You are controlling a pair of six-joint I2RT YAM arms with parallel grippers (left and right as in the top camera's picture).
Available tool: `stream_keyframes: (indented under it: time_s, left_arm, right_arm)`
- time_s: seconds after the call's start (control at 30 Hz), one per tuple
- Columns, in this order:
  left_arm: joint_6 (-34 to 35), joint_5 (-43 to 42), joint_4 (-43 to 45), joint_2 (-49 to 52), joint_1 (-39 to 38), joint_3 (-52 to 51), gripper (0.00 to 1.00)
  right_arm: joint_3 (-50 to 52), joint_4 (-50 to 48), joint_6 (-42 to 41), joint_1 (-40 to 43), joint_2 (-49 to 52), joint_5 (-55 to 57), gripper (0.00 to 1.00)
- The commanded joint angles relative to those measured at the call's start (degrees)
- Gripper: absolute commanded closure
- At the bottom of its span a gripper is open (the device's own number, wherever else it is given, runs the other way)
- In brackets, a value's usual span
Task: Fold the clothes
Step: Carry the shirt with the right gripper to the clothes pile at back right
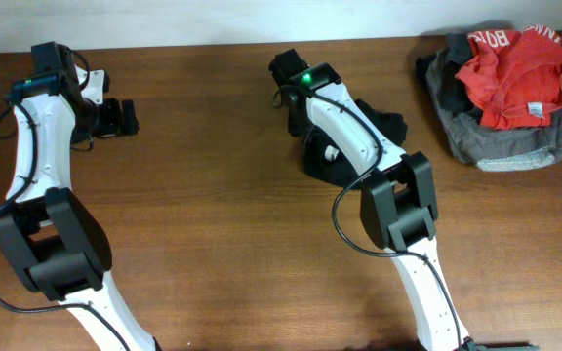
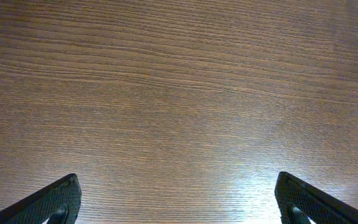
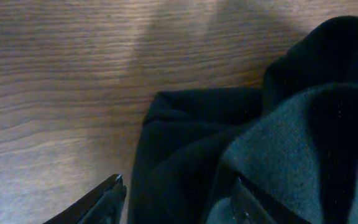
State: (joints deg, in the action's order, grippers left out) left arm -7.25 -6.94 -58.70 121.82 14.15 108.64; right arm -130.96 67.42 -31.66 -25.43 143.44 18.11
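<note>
The clothes [image 1: 383,125], a crumpled black garment with a small white round logo [image 1: 331,152], lie at the table's middle back, largely under my right arm. My right gripper [image 1: 299,115] points down at its left edge. In the right wrist view the black fabric [image 3: 185,143] bunches up between the fingers. The left finger [image 3: 112,194] is over bare wood beside the cloth's edge and the right finger [image 3: 244,202] rests against a raised fold. The jaws stand apart around the fabric. My left gripper [image 1: 115,117] is wide open over bare wood at the far left [image 2: 178,202].
A red garment with white lettering [image 1: 515,73] lies on a grey garment [image 1: 501,146] in a pile at the back right corner. The wooden table [image 1: 222,224] runs from the arms to the back edge.
</note>
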Motion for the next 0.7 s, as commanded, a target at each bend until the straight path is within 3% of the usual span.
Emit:
stream_keyframes:
  time_s: [0.0, 0.1, 0.3, 0.43, 0.67]
  left_arm:
    - [-0.07, -0.85, -0.11, 0.33, -0.11, 0.15, 0.01]
    - [-0.07, -0.83, -0.31, 0.33, -0.11, 0.15, 0.01]
    - [-0.07, -0.83, -0.57, 0.33, -0.11, 0.15, 0.01]
    - [-0.07, -0.83, -0.94, 0.33, -0.11, 0.15, 0.01]
    - [-0.07, -0.83, -0.94, 0.33, -0.11, 0.15, 0.01]
  right_arm:
    - [0.02, -0.04, -1.68, 0.37, 2.99, -2.99, 0.4]
    - [0.11, 0.02, -1.86, 0.28, 3.39, -3.61, 0.42]
    - [0.31, 1.14, -1.86, 0.52, 5.09, -4.83, 0.62]
    - [0.46, 2.82, -1.84, 1.49, 5.57, -4.79, 0.94]
    - [-2.75, 10.05, 3.87, 5.03, 2.05, -6.1, 0.96]
